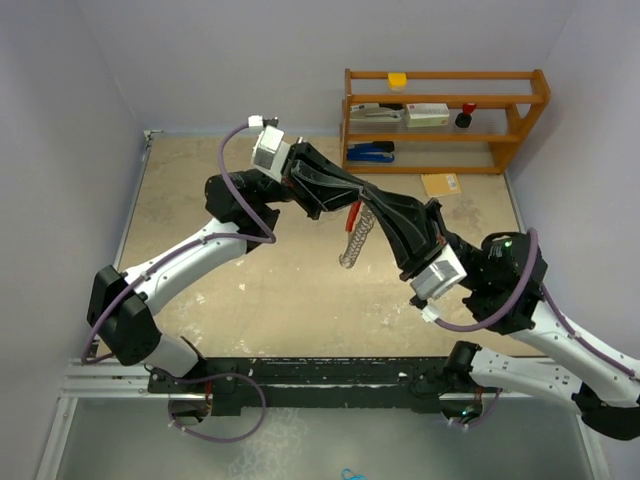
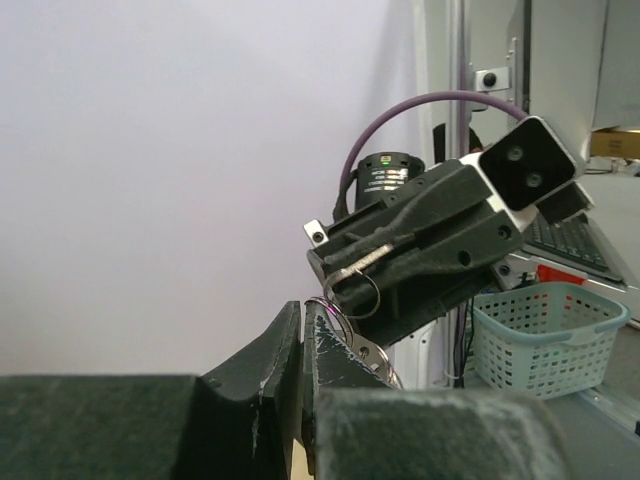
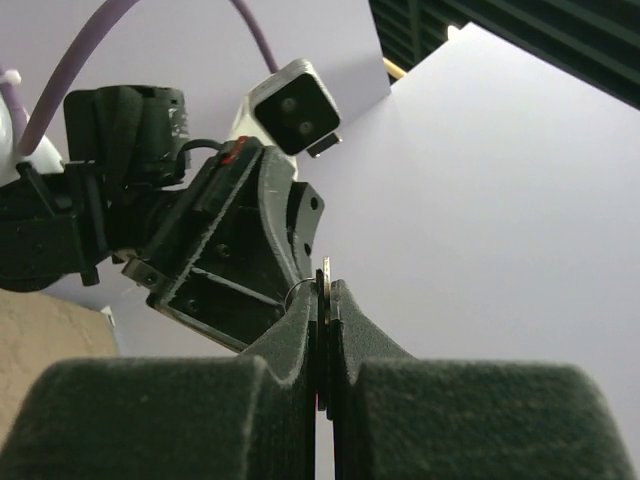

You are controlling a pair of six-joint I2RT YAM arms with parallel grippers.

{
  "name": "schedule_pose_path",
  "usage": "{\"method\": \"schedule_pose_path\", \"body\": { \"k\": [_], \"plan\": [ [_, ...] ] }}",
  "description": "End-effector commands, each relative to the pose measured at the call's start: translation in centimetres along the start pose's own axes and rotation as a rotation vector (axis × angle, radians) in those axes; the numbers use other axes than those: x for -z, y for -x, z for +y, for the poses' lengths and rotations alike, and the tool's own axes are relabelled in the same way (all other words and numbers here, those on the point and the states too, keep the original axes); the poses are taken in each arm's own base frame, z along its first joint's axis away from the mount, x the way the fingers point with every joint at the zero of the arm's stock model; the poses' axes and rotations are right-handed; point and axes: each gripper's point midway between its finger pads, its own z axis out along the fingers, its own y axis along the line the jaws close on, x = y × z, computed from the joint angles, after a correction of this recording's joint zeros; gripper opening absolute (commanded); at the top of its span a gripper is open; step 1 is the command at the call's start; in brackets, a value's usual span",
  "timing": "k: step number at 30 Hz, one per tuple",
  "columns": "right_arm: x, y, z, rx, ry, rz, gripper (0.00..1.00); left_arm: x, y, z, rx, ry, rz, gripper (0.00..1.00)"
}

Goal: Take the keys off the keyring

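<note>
Both grippers meet tip to tip above the middle of the table. My left gripper [image 1: 345,192] [image 2: 303,318] is shut on the thin wire rings [image 2: 347,332] at the top of the keyring. The keyring's red strip [image 1: 353,214] and silvery ridged arc [image 1: 357,242] hang below the fingertips. My right gripper [image 1: 376,206] [image 3: 324,290] is shut on the keys [image 3: 326,280], thin flat metal seen edge-on between its pads. A small wire loop [image 3: 298,291] runs from them toward the left gripper. In the left wrist view the right gripper [image 2: 350,270] holds a small ring [image 2: 363,293].
A wooden shelf [image 1: 445,120] with a blue stapler, boxes and small items stands at the back right. A tan pad [image 1: 441,184] lies on the table before it. A pale green basket [image 2: 545,335] shows off the table in the left wrist view.
</note>
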Motion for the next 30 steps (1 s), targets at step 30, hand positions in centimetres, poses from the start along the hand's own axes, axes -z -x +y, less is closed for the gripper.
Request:
{"method": "schedule_pose_path", "body": {
  "k": [30],
  "plan": [
    [-2.3, -2.9, 6.8, -0.009, 0.307, 0.064, 0.0, 5.9, 2.9, 8.8, 0.095, 0.25, -0.167, 0.0]
  ]
}}
